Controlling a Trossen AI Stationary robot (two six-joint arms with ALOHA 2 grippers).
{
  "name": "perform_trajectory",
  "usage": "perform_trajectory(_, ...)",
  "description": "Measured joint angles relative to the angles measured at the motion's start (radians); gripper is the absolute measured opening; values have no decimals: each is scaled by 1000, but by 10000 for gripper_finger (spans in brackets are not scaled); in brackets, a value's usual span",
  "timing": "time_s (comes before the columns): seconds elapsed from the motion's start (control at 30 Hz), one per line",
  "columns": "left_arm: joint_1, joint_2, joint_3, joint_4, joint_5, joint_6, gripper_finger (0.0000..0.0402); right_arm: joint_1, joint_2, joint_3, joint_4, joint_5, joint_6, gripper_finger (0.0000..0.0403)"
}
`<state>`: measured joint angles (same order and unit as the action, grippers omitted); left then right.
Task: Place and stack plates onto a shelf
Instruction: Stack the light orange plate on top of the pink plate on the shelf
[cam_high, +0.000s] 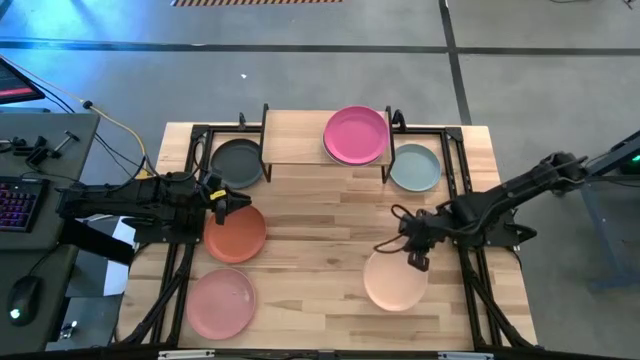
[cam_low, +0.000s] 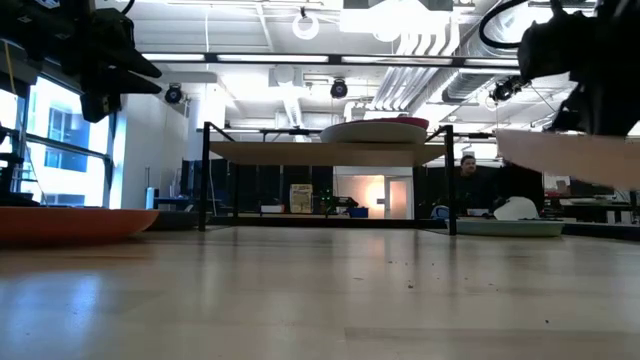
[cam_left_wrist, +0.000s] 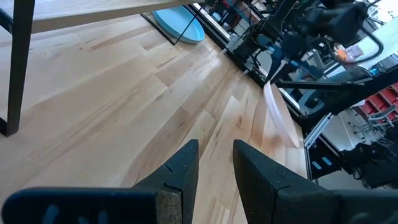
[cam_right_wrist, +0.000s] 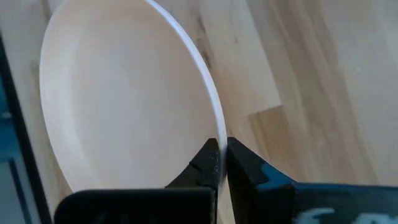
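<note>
A cream plate (cam_high: 396, 280) is held by my right gripper (cam_high: 416, 257) over the table's right half. The low view shows this plate (cam_low: 570, 158) raised and tilted. The shelf (cam_high: 295, 140) stands at the far edge and a magenta plate (cam_high: 356, 135) lies on its right half. Flat on the table lie a dark grey plate (cam_high: 237, 163), a pale teal plate (cam_high: 414, 167), a terracotta plate (cam_high: 236, 232) and a pink plate (cam_high: 220, 303). My left gripper (cam_high: 226, 200) hovers over the terracotta plate's far rim, narrowly open (cam_left_wrist: 215, 163) and holding nothing. My right gripper pinches the cream plate's rim (cam_right_wrist: 216, 127) between its two fingers, one on the upper face and one underneath. It comes at the plate's far rim (cam_high: 410, 262), slanting down from the table's right. The plate is tilted, and the low view shows it lifted off the table.
The shelf's left half (cam_high: 290, 135) is bare wood. Black frame rails (cam_high: 185, 250) run along the table's left and right sides. Bare tabletop (cam_high: 320, 250) lies between the two arms. A keyboard and mouse sit on a desk left of the table.
</note>
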<state>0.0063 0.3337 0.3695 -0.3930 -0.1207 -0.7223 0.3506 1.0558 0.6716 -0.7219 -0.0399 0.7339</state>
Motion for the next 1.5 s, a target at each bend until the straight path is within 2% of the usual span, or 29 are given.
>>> perform_trajectory(0.33, 0, 0, 0, -6, 0, 0, 90, -155, -91, 5, -1, -50, 6, 0)
perform_trajectory(0.5, 0, 0, 0, -7, -1, 4, 90, -257, -95, 70, 0, -68, -51, 0)
perform_trajectory(1.0, 0, 0, 0, -6, -24, -7, 90, -663, -91, 263, 1, -73, -114, 0)
perform_trajectory(1.2, 0, 0, 0, -5, -47, -10, 90, -821, -43, 361, 2, -66, -156, 0)
perform_trajectory(1.5, 0, 0, 0, -4, -77, -8, 90, -1001, 143, 523, 0, -79, -217, 0)
